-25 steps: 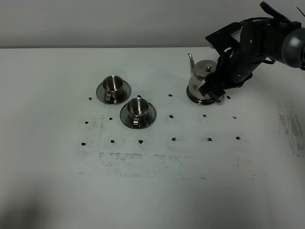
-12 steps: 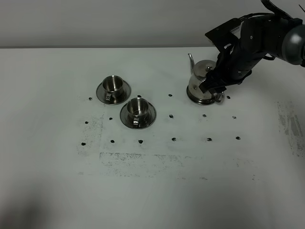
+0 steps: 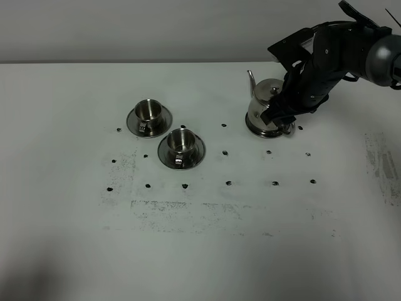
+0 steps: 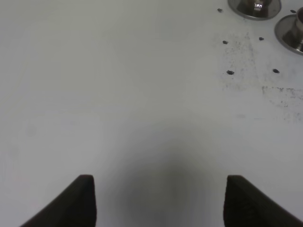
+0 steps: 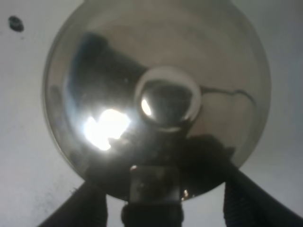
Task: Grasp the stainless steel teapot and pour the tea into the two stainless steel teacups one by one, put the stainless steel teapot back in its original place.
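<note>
The stainless steel teapot (image 3: 263, 103) stands lid on at the back right, on the round steel disc (image 3: 262, 131) that is its original place. My right gripper (image 3: 279, 110) hovers at its handle side. In the right wrist view the lid's knob (image 5: 166, 101) fills the middle, and the right gripper (image 5: 163, 194) is open, its fingers (image 5: 92, 205) astride the loop handle (image 5: 152, 187) without touching it. Two stainless steel teacups (image 3: 149, 111) (image 3: 182, 140) sit on saucers at centre left. No tea shows. My left gripper (image 4: 161, 201) is open over bare table.
The white table (image 3: 250, 238) carries small black dot marks and scuffed patches in front of the cups. In the left wrist view both saucers (image 4: 253, 10) (image 4: 289, 34) sit far off at the frame's corner. The right arm (image 3: 344, 50) reaches in from the back right.
The right gripper has shifted slightly beside the teapot's handle. The teapot, the cups and the left gripper have not moved.
</note>
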### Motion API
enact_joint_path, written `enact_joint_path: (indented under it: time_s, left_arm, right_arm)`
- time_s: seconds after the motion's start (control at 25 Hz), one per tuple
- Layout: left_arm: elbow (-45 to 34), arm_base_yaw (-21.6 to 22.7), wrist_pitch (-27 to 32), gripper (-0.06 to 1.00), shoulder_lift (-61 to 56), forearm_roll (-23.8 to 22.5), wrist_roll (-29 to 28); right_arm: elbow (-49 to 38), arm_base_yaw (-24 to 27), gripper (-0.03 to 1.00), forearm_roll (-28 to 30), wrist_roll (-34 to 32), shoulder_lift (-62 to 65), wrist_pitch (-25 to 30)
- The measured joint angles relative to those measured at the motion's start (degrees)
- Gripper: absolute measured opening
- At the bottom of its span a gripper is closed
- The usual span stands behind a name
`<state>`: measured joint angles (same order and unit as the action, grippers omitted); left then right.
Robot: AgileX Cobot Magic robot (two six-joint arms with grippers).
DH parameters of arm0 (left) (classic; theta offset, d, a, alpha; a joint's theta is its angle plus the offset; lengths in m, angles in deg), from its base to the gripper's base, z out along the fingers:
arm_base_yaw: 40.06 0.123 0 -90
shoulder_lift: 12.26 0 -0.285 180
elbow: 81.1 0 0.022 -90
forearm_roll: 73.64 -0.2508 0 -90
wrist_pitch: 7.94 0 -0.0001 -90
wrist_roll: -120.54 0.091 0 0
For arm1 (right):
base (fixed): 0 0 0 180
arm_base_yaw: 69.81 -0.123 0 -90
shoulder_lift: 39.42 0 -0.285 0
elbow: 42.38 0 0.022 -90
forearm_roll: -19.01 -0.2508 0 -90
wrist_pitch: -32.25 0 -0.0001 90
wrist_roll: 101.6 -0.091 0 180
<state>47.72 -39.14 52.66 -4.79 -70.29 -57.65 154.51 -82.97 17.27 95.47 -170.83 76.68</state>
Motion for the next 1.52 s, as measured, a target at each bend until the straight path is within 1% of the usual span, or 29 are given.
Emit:
enact_joint_path:
  time_s: [0.16,0.28,0.36,0.52,0.76,1.12,1.52]
  left_arm:
    - [0.0,0.0,0.0,0.56,0.0,0.0,0.0]
    - [0.0,0.0,0.0,0.56,0.0,0.0,0.0]
    - [0.0,0.0,0.0,0.56,0.0,0.0,0.0]
    - [0.0,0.0,0.0,0.56,0.0,0.0,0.0]
    - [0.0,0.0,0.0,0.56,0.0,0.0,0.0]
    - [0.0,0.0,0.0,0.56,0.0,0.0,0.0]
    - [0.0,0.0,0.0,0.56,0.0,0.0,0.0]
  right_arm:
    - [0.3,0.0,0.51,0.0,0.0,0.0,0.1]
    - [0.3,0.0,0.46,0.0,0.0,0.0,0.2]
    - [0.3,0.0,0.40,0.0,0.0,0.0,0.4]
    - [0.3,0.0,0.20,0.0,0.0,0.0,0.7]
    - [0.3,0.0,0.20,0.0,1.3,0.0,0.7]
    - [0.3,0.0,0.20,-0.1,1.4,0.4,0.8]
    - [0.3,-0.1,0.20,-0.1,1.5,5.8,1.5]
